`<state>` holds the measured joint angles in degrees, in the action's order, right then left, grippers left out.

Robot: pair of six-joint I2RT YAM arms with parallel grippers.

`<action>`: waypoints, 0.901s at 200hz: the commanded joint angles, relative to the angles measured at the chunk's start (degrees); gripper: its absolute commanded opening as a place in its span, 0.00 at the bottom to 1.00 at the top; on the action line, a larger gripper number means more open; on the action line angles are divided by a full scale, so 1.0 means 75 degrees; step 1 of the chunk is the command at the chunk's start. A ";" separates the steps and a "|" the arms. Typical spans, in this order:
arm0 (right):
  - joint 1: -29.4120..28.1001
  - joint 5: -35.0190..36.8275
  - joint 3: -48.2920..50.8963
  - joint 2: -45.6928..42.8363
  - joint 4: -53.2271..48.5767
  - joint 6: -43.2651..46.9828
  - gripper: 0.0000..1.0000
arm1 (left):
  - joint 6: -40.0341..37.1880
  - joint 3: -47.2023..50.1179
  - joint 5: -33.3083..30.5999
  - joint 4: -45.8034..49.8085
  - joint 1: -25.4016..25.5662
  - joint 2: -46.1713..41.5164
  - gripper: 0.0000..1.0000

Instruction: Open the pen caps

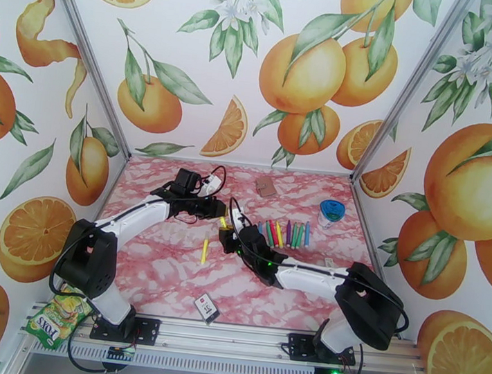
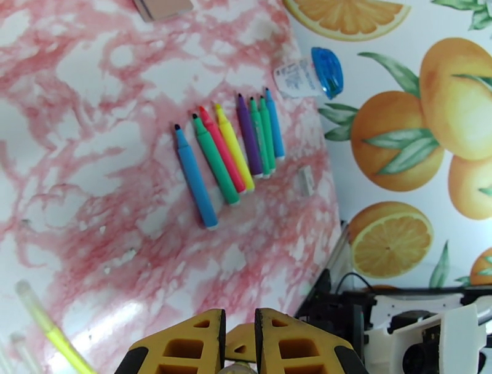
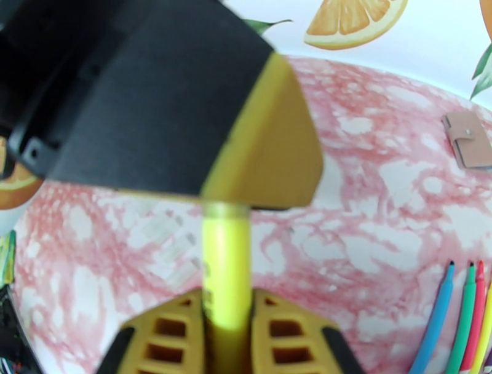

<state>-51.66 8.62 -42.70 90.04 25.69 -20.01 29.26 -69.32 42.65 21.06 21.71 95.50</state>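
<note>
A yellow pen is held above the table's middle between both grippers. My right gripper is shut on its barrel, seen close up in the right wrist view. My left gripper is shut over the pen's far end, and its yellow finger hides the cap there. In the left wrist view a bit of yellow sits between the closed fingers of the left gripper. A row of several coloured markers lies to the right with dark tips bare. Another yellow pen lies on the table.
A blue-lidded container stands right of the marker row, and a brown wallet lies behind it. A black-and-white card sits at the near edge. A sweets packet lies off the table's front left corner.
</note>
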 commanded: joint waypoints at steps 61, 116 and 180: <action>-0.0261 0.0210 0.0615 -0.0186 -0.0722 0.0219 0.00 | 0.0094 -0.0609 -0.1872 -0.0842 -0.1055 -0.0302 0.00; -0.0296 0.0337 0.0748 -0.0249 -0.0655 0.0288 0.00 | 0.0183 -0.0870 -0.1937 -0.0779 -0.1267 -0.0138 0.00; -0.0299 0.0542 0.0821 -0.0366 -0.0654 0.0301 0.00 | -0.0290 -0.1235 -0.1972 -0.0024 -0.1477 -0.0054 0.00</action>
<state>-53.67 10.44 -36.67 88.84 21.26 -18.48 30.87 -75.16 29.63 16.91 10.41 95.42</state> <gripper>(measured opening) 0.174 0.176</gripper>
